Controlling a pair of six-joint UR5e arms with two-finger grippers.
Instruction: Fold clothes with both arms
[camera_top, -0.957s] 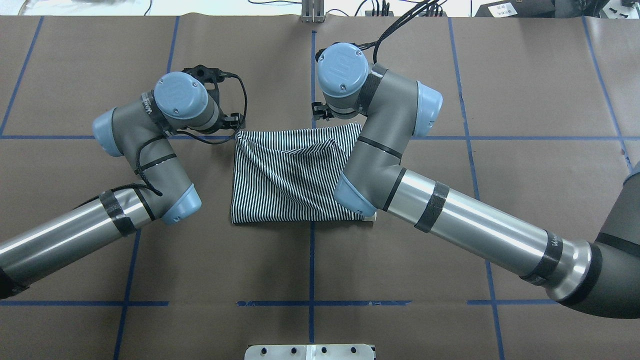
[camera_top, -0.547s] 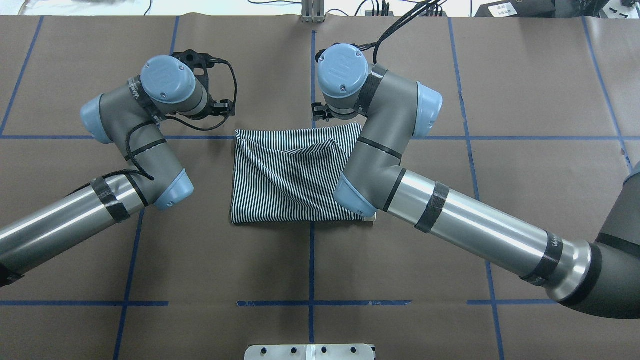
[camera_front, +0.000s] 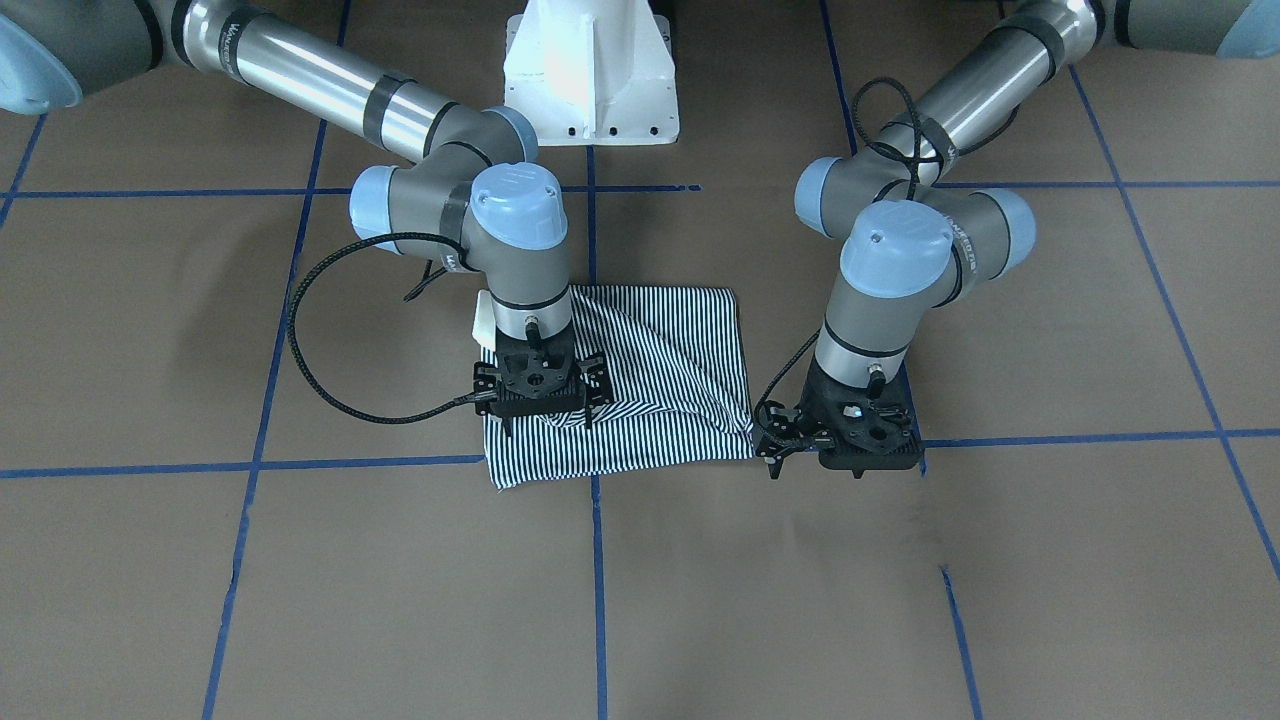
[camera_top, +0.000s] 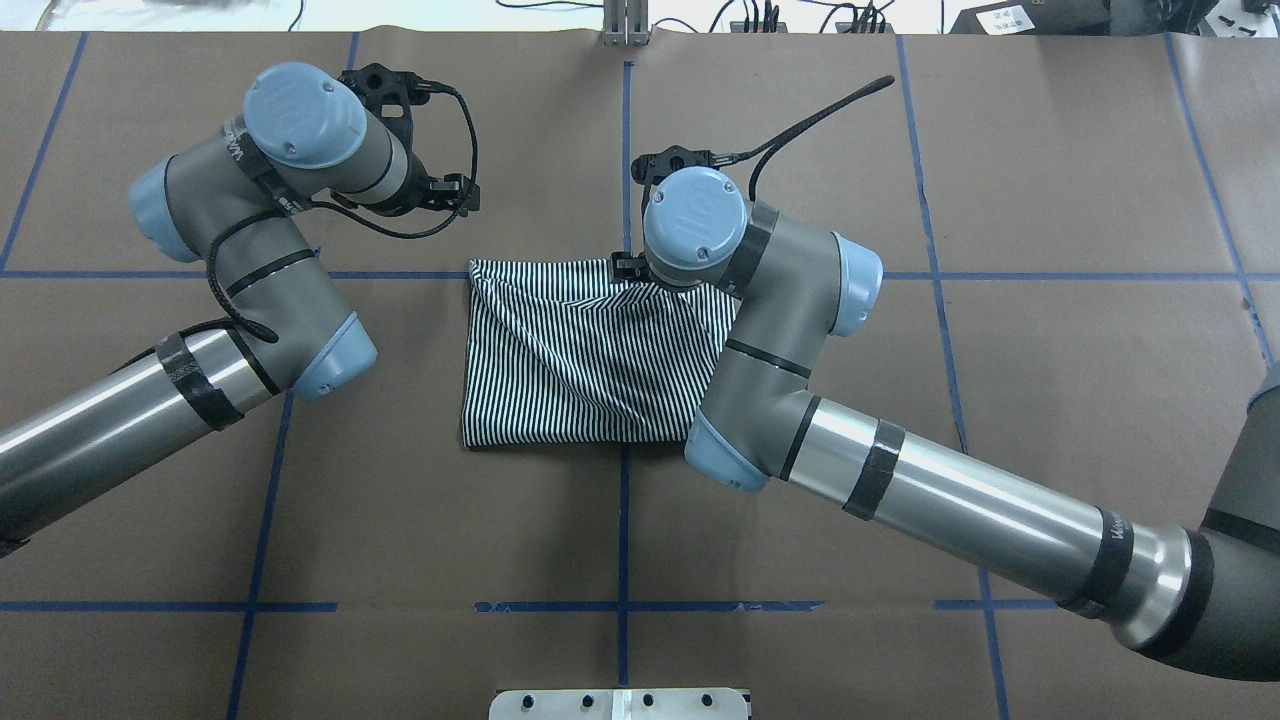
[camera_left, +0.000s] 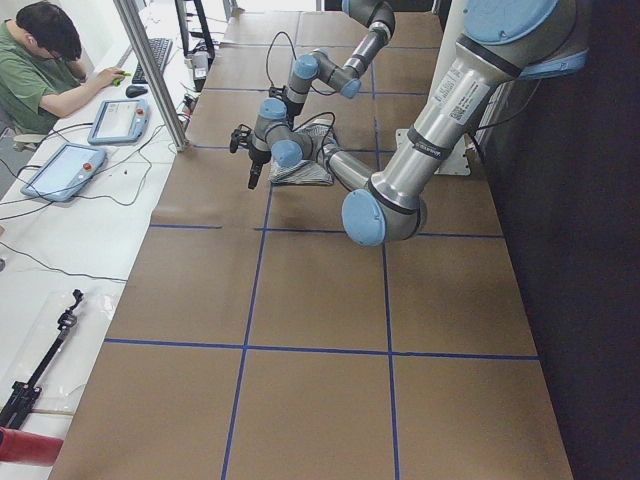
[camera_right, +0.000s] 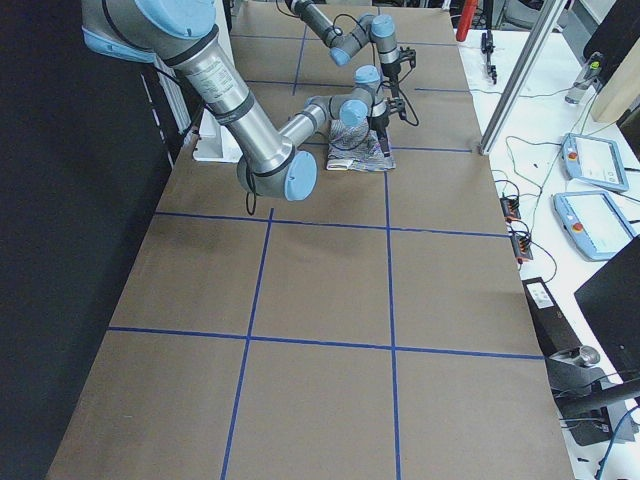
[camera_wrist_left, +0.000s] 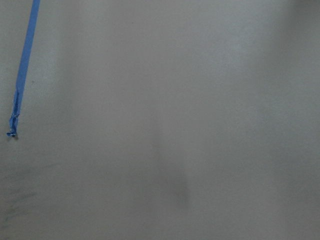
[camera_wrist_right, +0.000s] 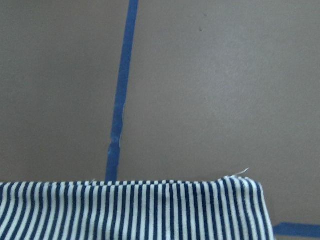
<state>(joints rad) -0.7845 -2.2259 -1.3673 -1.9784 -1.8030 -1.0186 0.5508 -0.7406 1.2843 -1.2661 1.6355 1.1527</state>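
Note:
The striped polo shirt (camera_top: 580, 350) lies folded into a rough rectangle at the table's centre, with a diagonal crease across it (camera_front: 670, 370). My right gripper (camera_front: 547, 425) hangs low over the shirt's far edge, fingers down, apparently open and holding nothing; in the overhead view (camera_top: 628, 266) its wrist hides most of it. The right wrist view shows the shirt's hem (camera_wrist_right: 130, 210) against bare table. My left gripper (camera_front: 815, 458) is off the shirt beside its far left corner (camera_top: 450, 195), apparently open and empty. The left wrist view shows only table.
Brown table cover with blue tape grid lines (camera_top: 623, 520). The white pedestal base (camera_front: 590, 70) stands at the robot's side. An aluminium post (camera_top: 625, 20) and cables sit at the far edge. An operator (camera_left: 45, 60) sits beyond it with tablets (camera_left: 65, 165).
The left arm has drawn away from the shirt's corner, leftward and farther out. The right wrist has moved from beyond the far edge back over the shirt. The shirt lies as before.

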